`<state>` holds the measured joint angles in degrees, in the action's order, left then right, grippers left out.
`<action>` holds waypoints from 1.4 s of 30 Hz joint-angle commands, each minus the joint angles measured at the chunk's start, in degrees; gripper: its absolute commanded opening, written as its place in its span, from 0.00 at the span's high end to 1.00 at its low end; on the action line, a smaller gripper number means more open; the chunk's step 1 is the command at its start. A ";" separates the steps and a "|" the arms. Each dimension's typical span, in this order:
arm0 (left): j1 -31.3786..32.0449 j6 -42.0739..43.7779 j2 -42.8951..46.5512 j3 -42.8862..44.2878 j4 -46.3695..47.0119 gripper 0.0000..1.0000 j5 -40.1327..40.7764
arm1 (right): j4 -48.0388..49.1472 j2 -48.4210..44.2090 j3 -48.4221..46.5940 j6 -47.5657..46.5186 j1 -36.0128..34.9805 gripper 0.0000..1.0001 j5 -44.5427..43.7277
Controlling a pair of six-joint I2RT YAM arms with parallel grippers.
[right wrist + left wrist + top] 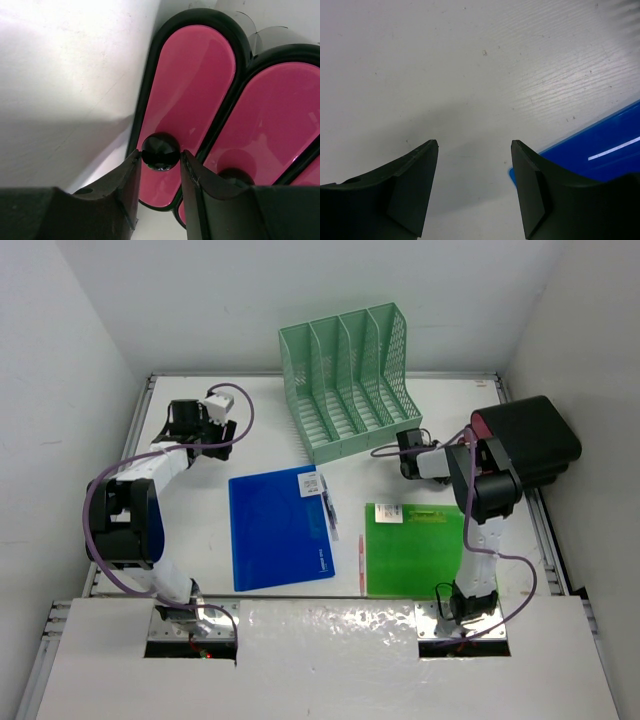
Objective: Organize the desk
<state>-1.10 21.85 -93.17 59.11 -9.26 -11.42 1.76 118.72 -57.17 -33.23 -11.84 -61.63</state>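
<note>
The white desk holds a blue folder in the middle and a green folder to its right. My left gripper hovers over the far left of the desk, open and empty, with a corner of the blue folder beside its right finger. My right gripper is at the black drawer box on the right. In the right wrist view it is shut on the black round knob of a pink drawer.
A mint-green slotted file rack stands at the back middle. A pen lies at the blue folder's right edge and a thin red pen lies between the folders. A second pink drawer is right of the gripped one.
</note>
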 commanded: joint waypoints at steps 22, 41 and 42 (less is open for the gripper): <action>0.40 0.39 -0.09 1.36 1.08 0.42 -0.53 | -5.36 -3.75 -2.69 10.12 -9.43 1.00 -3.59; 0.49 0.30 -0.61 1.62 0.91 0.42 -0.80 | -13.01 -11.21 -5.59 21.08 -19.09 0.41 4.04; 0.49 0.30 -0.70 1.62 0.91 0.42 -0.80 | -12.92 -15.05 -5.41 22.06 -19.97 0.40 6.41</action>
<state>-1.10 22.02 -93.43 59.11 -9.26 -11.42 -11.38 113.16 -60.25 -16.49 -28.95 -59.42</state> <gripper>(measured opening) 0.583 0.593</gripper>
